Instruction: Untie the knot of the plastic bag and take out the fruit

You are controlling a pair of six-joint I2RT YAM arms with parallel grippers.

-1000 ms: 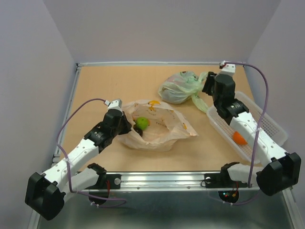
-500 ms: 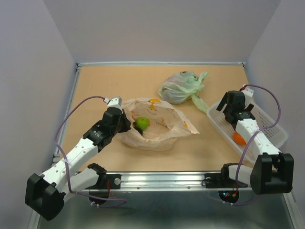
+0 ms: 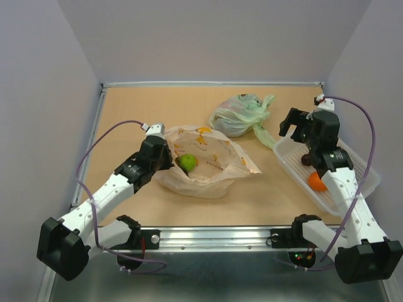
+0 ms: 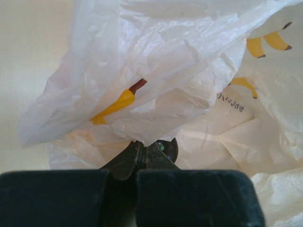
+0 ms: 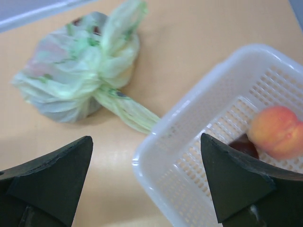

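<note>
Peach-orange plastic bag (image 3: 220,177) holds one green fruit (image 3: 187,162); basket (image 5: 184,161) holds two.

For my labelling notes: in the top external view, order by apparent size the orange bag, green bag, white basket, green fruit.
1. plastic bag and white basket: about alike, the right arm hides part of the basket, so unranked
2. green bag
3. green fruit

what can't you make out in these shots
- Dark item in the basket: right wrist view, half behind a finger of the right claw; too small from above.
- Contents of the green bag: clouded film, both views.
- Green fruit: left wrist view, plastic bag covers it.
</note>
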